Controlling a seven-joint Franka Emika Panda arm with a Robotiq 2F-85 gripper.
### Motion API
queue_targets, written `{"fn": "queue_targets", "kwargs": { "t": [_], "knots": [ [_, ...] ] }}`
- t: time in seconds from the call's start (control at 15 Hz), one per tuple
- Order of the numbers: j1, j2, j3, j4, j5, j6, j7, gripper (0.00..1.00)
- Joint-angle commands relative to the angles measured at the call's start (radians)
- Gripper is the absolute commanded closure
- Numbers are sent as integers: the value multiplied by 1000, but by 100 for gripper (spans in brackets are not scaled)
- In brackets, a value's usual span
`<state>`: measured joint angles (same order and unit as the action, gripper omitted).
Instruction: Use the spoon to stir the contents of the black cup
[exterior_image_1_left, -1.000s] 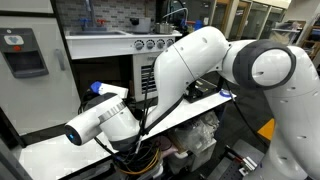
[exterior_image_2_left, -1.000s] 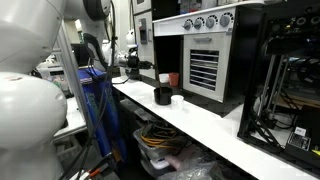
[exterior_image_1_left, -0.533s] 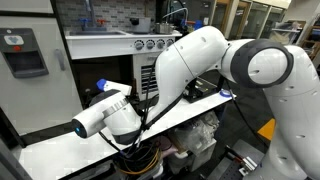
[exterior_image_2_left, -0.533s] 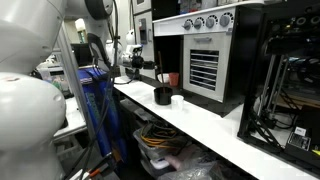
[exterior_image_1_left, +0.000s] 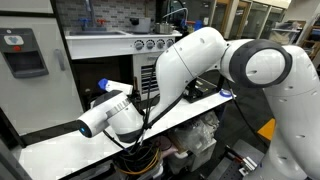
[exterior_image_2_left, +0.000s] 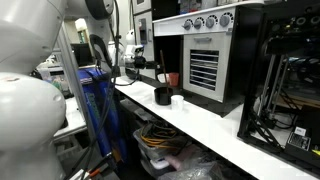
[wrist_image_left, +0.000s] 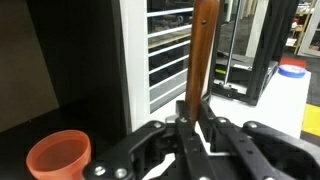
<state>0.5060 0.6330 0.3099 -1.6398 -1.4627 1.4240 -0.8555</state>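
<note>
Holding the spoon is the step I am reading as complete. In the wrist view I am seeing the end effector clenched on the thin wooden handle, which is running from the jaws toward 12 o'clock and out of the top edge. The spoon's bowl is not showing in any view, so I cannot tell which end is pointing down. A red cup is sitting at 8 o'clock of the jaws in that view; it is not the target. The black cup is standing upright on the white bench in an exterior view, in front of the dark appliance. The arm's wrist is hanging at about 10 o'clock of the cup and apart from it. Whether anything is lying in the cup is too small to tell. I am judging the task as under way: the grasp is done, and the spoon is already in the cup. Remaining, as I am reading it, is circling the spoon through the contents.
</note>
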Motion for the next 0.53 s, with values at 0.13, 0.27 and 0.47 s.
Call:
{"fn": "queue_targets", "kwargs": {
  "t": [0.13, 0.27, 0.47],
  "knots": [
    [3, -21, 24, -20, 4, 27, 6, 96],
    [11, -22, 35, -17, 5, 32, 5, 96],
    [24, -22, 48, -9, 1, 41, 5, 96]
  ]
}}
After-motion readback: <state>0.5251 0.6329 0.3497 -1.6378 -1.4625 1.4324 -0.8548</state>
